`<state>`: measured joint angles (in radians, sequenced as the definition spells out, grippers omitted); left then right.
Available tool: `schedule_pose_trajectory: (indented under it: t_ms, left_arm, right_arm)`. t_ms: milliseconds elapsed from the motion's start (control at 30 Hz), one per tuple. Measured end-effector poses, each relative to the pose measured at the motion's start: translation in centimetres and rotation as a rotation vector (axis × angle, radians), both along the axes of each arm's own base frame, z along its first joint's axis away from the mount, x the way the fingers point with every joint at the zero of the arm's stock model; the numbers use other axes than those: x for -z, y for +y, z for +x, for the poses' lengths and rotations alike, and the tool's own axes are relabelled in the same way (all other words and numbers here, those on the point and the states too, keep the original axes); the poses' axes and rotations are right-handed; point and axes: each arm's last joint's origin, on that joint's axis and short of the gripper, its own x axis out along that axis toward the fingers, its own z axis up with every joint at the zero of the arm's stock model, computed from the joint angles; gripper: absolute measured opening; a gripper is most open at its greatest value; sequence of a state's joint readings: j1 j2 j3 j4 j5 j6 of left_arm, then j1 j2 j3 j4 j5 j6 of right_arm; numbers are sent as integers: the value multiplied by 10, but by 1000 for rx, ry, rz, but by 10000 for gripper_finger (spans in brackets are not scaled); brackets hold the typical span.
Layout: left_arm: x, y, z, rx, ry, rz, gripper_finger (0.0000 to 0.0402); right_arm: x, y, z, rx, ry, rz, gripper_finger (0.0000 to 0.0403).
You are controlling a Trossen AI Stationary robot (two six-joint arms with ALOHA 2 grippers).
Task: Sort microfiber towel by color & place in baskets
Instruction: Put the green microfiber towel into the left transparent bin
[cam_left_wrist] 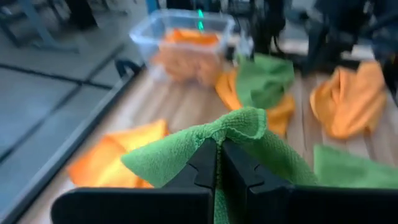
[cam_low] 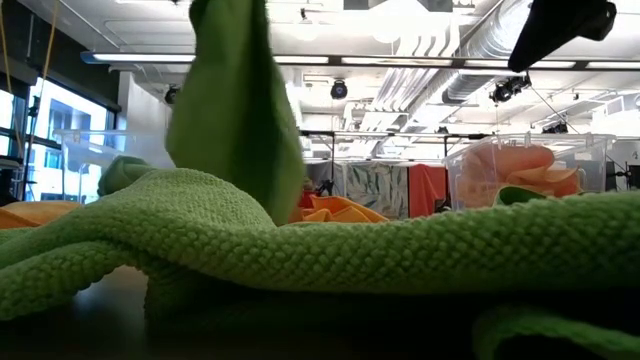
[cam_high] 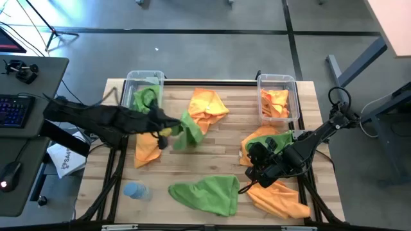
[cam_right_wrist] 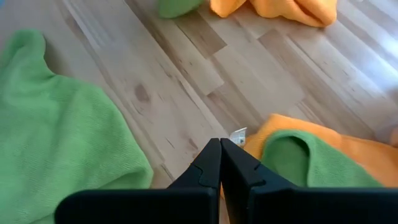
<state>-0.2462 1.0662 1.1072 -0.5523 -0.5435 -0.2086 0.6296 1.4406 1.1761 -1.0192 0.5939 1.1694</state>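
Note:
My left gripper (cam_high: 169, 131) hovers over the table's middle left, shut on a green towel (cam_high: 190, 128) that shows as a hanging green strip (cam_low: 235, 100) in the low view. My right gripper (cam_high: 246, 183) is shut and touches nothing, above bare wood between a spread green towel (cam_high: 207, 192) and an orange towel (cam_high: 277, 199). The left basket (cam_high: 144, 78) holds a green towel (cam_high: 145, 98). The right basket (cam_high: 277, 80) holds orange towels (cam_high: 276, 102). Loose orange towels (cam_high: 209, 106) (cam_high: 148, 149) lie flat on the table, and a green towel (cam_high: 282, 138) rests on an orange one (cam_high: 257, 138). My left gripper (cam_left_wrist: 219, 146) pinches a bunched fold of the green towel (cam_left_wrist: 239, 124) between its two fingers. The cloth drapes over both sides of the fingertips and hangs slack below them. Its lower end is hidden behind the near green towel (cam_low: 300, 250) in the low view.
A small pale blue bottle (cam_high: 135, 190) lies near the table's near left corner. A desk with a keyboard (cam_high: 16, 109) stands left of the table. Bare wood (cam_right_wrist: 186, 93) shows under my right gripper (cam_right_wrist: 221, 146) and in the table's middle.

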Motion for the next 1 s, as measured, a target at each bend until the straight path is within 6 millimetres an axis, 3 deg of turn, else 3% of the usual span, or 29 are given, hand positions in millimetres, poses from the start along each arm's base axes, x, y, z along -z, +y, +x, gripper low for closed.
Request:
schedule_pose_trajectory:
  t_ms: [233,533,1000]
  left_arm:
    - [-30,13,-39,-89,-162,71,0]
    - [-53,29,-87,-240,-273,205,0]
    - [-83,46,-140,-427,-392,398,0]
  right_arm:
    - [0,0,1,1,-10,5,0]
    - [-1,2,3,2,-39,23,0]
    - [-2,2,4,9,-60,13,0]
